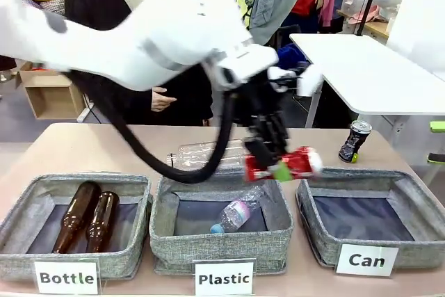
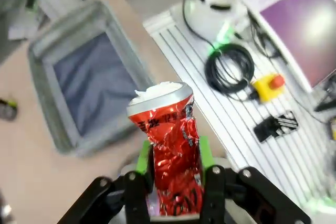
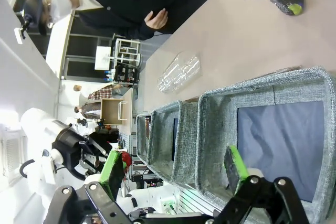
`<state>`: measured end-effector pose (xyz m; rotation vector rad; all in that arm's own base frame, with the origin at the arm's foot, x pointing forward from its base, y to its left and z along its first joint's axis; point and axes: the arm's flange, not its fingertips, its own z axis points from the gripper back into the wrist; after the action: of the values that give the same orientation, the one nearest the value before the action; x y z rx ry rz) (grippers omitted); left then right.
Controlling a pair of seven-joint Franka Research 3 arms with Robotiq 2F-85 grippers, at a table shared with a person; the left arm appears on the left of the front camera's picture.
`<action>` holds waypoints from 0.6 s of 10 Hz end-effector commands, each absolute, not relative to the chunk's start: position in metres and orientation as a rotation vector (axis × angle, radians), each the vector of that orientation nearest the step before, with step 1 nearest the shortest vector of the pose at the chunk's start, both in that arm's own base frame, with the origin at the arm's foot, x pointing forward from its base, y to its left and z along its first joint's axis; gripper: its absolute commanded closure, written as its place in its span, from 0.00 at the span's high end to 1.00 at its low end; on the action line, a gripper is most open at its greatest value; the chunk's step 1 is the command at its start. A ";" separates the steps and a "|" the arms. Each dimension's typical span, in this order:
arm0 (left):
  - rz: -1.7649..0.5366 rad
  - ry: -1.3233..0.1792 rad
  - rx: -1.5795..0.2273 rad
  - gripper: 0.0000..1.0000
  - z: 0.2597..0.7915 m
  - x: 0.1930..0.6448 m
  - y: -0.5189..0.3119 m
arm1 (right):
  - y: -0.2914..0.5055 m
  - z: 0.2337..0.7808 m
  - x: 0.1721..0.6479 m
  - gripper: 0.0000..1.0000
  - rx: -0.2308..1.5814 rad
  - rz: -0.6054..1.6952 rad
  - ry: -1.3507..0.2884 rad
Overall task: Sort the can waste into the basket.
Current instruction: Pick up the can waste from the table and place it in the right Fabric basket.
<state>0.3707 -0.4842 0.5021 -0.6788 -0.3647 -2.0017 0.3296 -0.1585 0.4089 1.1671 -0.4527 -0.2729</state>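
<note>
Item: crushed red metal drink can with white marks [image 1: 299,163]. Judged light, thin-walled and already creased, it will give under pressure, and its glossy skin may slip. The flattened waist looks the best hold. Position: clamped at that waist between the green pads of the left tool [image 2: 174,155], silver end projecting past the fingertips. It hangs in the air by the left rim of the rectangular grey woven-fabric basket labelled "Can" [image 1: 316,238]. Second item: shorter black drink can [image 1: 354,141], on the beige table [image 1: 104,144] behind that basket. Right tool [image 3: 173,166]: jaws spread, empty.

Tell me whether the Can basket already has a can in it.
No: the Can basket lies bare inside; the left gripper holds the crushed red can, and the black can sits on the table.
</note>
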 end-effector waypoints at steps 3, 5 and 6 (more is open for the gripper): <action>-2.049 -0.430 -0.711 0.22 0.468 0.376 -0.594 | -0.249 0.435 0.270 1.00 1.105 -0.413 -0.649; -2.052 -0.457 -0.743 0.22 0.444 0.371 -0.641 | -0.292 0.430 0.227 1.00 1.087 -0.484 -0.695; -2.047 -0.481 -0.745 0.22 0.432 0.373 -0.654 | -0.303 0.422 0.219 1.00 1.057 -0.500 -0.683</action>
<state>0.3625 -0.6351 0.4279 -0.7553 -0.4583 -2.0637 0.2102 -0.3024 0.4316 1.0668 -0.7096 -0.5339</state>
